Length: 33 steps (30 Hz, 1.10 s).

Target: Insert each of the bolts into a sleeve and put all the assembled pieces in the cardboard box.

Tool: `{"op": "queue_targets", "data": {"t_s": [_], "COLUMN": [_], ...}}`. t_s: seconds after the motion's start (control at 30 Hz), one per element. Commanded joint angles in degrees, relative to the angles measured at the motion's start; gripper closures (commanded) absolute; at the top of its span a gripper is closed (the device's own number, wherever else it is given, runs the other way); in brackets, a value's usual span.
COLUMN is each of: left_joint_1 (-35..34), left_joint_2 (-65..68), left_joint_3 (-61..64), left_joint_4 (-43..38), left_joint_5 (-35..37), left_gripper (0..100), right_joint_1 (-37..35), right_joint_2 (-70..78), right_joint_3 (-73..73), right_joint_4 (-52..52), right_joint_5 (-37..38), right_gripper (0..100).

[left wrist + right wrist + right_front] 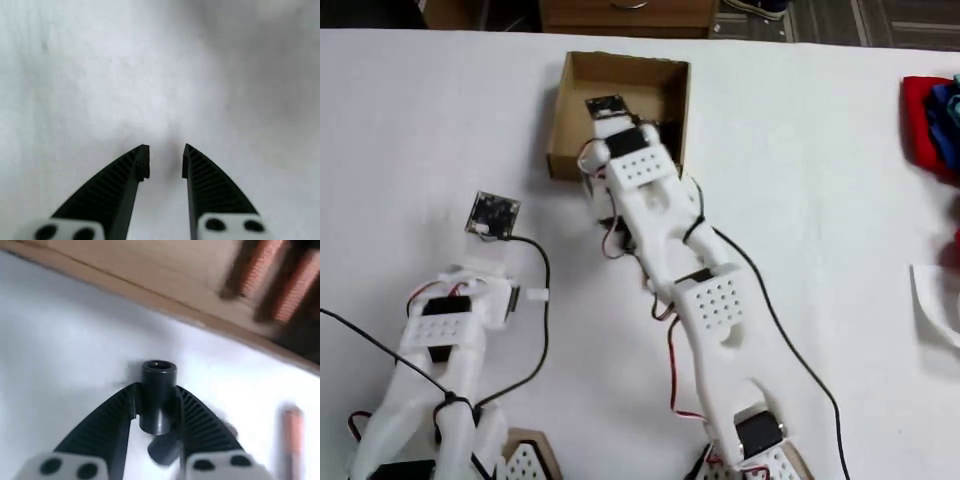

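Over the bare surface (100,75) at the left, the left fingers (120,190) stand slightly apart, holding nothing. Beside the cardboard box (150,275), the right fingers (200,425) clamp a black sleeve (159,377), and a bolt (292,432) lies nearby. A slack grip could let the sleeve tilt and jam the bolt.

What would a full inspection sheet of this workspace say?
Surface: white table, bare beneath the left gripper.
Job's things: black cylindrical sleeve held just outside the open brown cardboard box; copper-coloured threaded bolts inside it, blurred; loose copper-coloured bolt on the table.
Clutter: red and blue cloth and white curved object at the table's edge.
Grippers: left open, holding nothing; right gripper shut on the sleeve.
Cables: black cable and red wires run along the arms.
Surroundings: wooden furniture and dark floor beyond the table.
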State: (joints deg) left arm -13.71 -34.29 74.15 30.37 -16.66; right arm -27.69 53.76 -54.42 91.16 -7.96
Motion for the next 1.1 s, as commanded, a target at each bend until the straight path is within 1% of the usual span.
{"op": "queue_targets", "data": {"t_s": [0.0, 0.07, 0.13, 0.2, 0.23, 0.3, 0.4, 0.47, 0.53, 0.63, 0.7, 0.73, 0.77, 0.8, 0.9, 0.93, 0.97, 1.0, 1.07], "left_joint_1": [-0.35, -0.35, -0.26, -0.09, 0.53, 2.81, 9.14, 13.71, 16.88, 19.87, 22.15, 23.56, 25.05, 26.73, 31.47, 32.7, 33.67, 34.29, 35.69], "left_joint_2": [-0.7, -0.7, -0.44, -0.53, -0.44, -0.26, 0.09, 2.64, 8.97, 24.09, 35.25, 40.35, 45.1, 49.49, 61.01, 64.26, 66.73, 68.48, 69.89], "left_joint_3": [-0.31, -0.48, -2.07, -4.53, -6.73, -13.05, -24.48, -31.78, -38.37, -50.42, -61.32, -67.38, -74.15, -80.92, -100.88, -106.59, -110.55, -113.45, -117.58], "left_joint_4": [-0.79, -0.97, -0.7, 1.14, 3.52, 10.99, 22.86, 27.69, 29.71, 33.41, 39.38, 43.69, 48.44, 53.36, 68.66, 72.35, 72.35, 72.0, 72.0], "left_joint_5": [0.35, 0.35, 0.44, 0.53, 1.23, 3.6, 8.44, 10.29, 10.2, 10.46, 10.55, 10.73, 12.31, 15.38, 29.71, 34.02, 36.57, 37.19, 36.31], "left_gripper": [87, 87, 87, 87, 87, 87, 87, 87, 87, 87, 87, 87, 87, 87, 87, 87, 87, 87, 87], "right_joint_1": [4.18, 6.99, 10.42, 13.93, 15.78, 19.65, 24.04, 26.24, 28.88, 31.69, 32.13, 32.22, 32.31, 32.4, 32.22, 32.13, 32.13, 32.31, 32.4], "right_joint_2": [-11.21, -15.43, -21.14, -27.47, -30.64, -37.85, -49.01, -56.48, -63.96, -72.75, -76.09, -76.7, -76.7, -76.7, -76.35, -75.91, -75.3, -74.51, -72.57], "right_joint_3": [-8.88, -9.41, -6.15, -0.79, 2.55, 11.08, 27.25, 37.54, 47.91, 63.82, 73.05, 76.57, 79.56, 82.2, 87.82, 88.97, 89.76, 90.46, 91.43], "right_joint_4": [8.04, 10.51, 10.42, 10.33, 10.33, 10.33, 10.07, 7.52, 2.51, -8.4, -14.37, -16.84, -19.12, -21.32, -26.15, -27.38, -28.62, -29.67, -31.6], "right_joint_5": [0.26, 1.76, 5.27, 6.77, 7.12, 7.21, 8.35, 9.93, 10.29, 10.29, 10.29, 10.29, 10.29, 10.29, 9.93, 9.93, 9.93, 9.93, 9.93], "right_gripper": [97.6, 97.6, 97.6, 97.6, 97.6, 97.6, 97.6, 97.5, 97.5, 97.5, 97.5, 97.5, 97.5, 97.5, 97.5, 97.5, 97.5, 97.5, 97.5]}}
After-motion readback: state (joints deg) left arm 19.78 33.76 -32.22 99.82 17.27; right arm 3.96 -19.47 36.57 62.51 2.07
